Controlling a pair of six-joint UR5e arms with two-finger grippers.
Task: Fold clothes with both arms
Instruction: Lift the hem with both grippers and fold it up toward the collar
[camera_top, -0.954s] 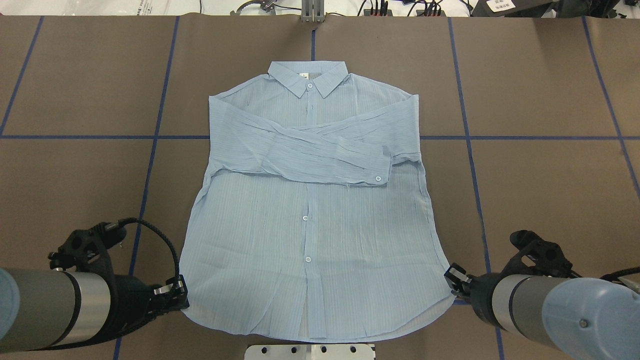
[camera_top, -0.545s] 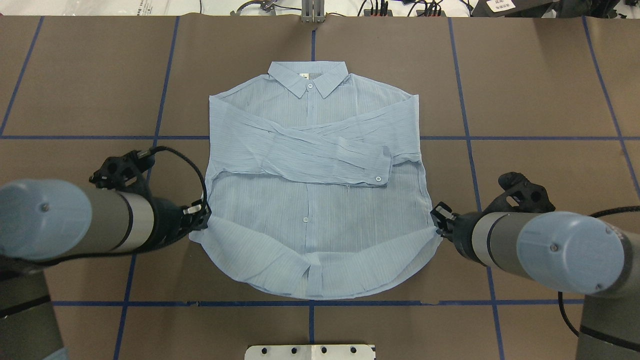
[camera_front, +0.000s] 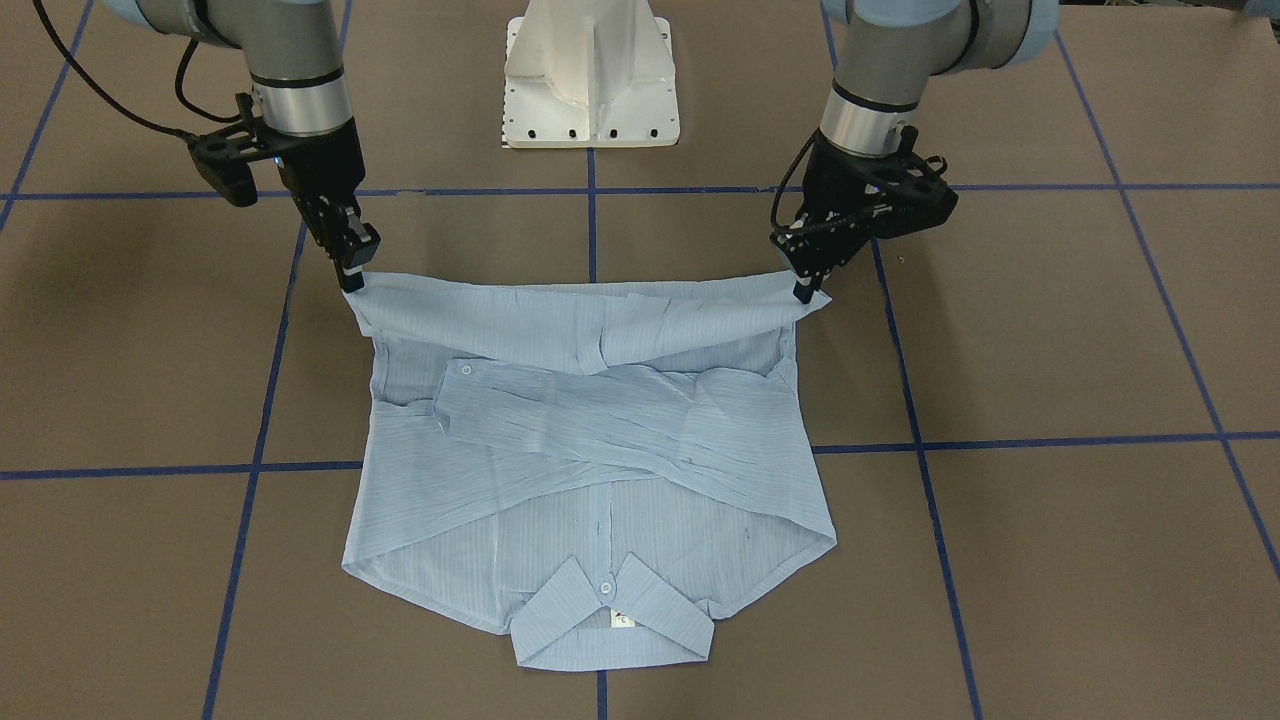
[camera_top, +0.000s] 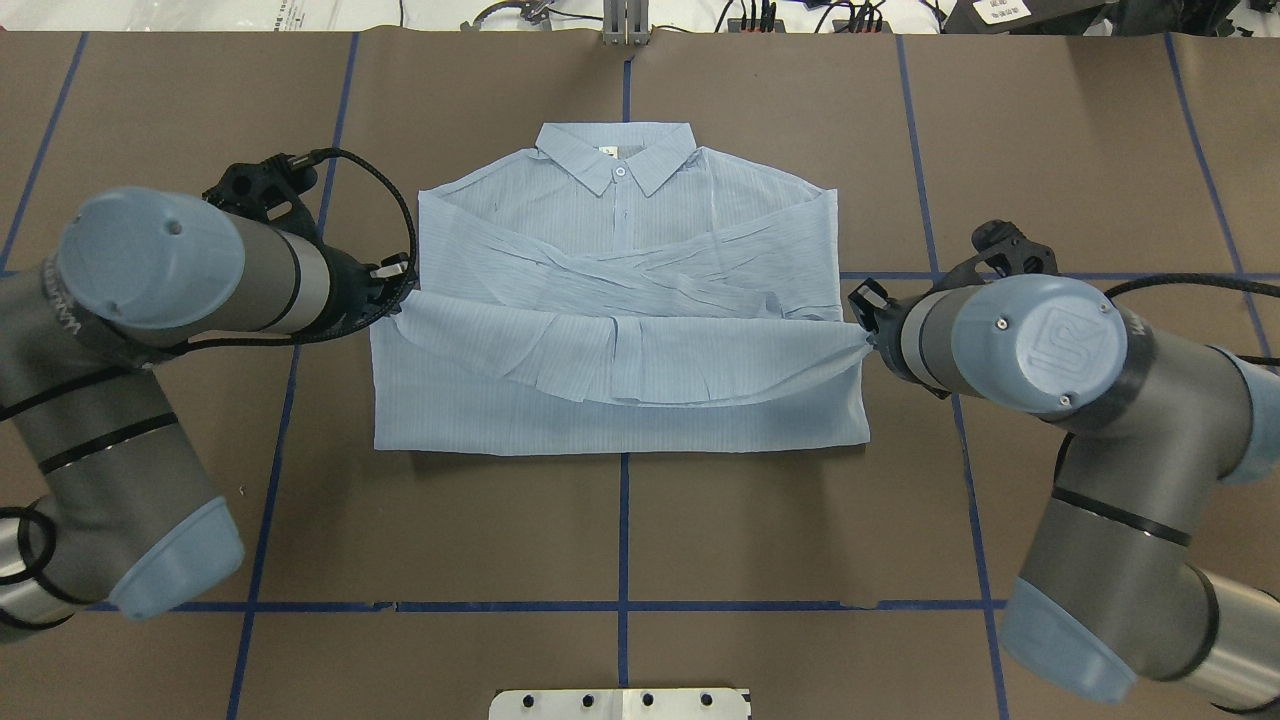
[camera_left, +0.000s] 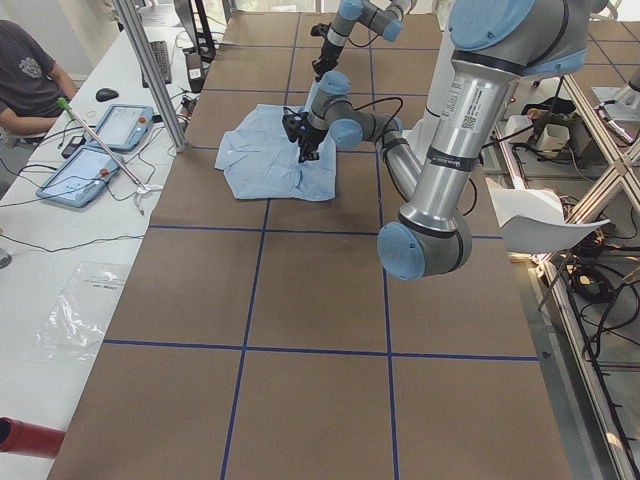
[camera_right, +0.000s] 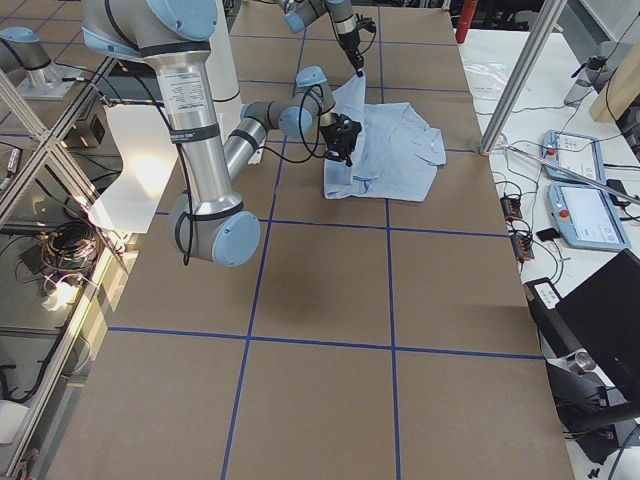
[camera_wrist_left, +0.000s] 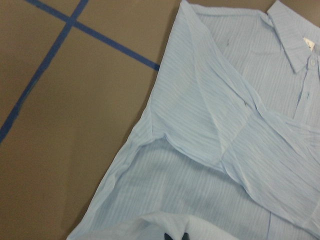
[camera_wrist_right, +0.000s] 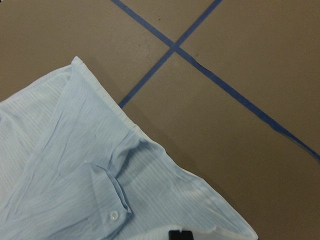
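The light-blue shirt (camera_top: 620, 215) lies flat on the brown table, collar (camera_top: 615, 155) at the far side, both sleeves crossed over its chest. My left gripper (camera_top: 400, 287) is shut on the hem's left corner. My right gripper (camera_top: 862, 322) is shut on the right corner. The hem (camera_top: 640, 360) hangs stretched between them, lifted over the shirt's middle, and the lower part is doubled back. In the front-facing view the left gripper (camera_front: 806, 288) is on the right and the right gripper (camera_front: 352, 278) on the left. Each wrist view shows shirt cloth (camera_wrist_left: 215, 130) (camera_wrist_right: 75, 170) below its fingertips.
The white pedestal base (camera_front: 592, 75) stands at the near table edge behind the shirt. Blue tape lines (camera_top: 622, 520) cross the brown table. Cables and a metal post (camera_top: 625, 20) lie past the far edge. An operator (camera_left: 25, 75) sits by tablets at a side desk.
Both grippers have lifted the hem corners and carried them away from the robot toward the collar. The shirt's lower part has folded over and now partly hides the sleeve cuff from above.
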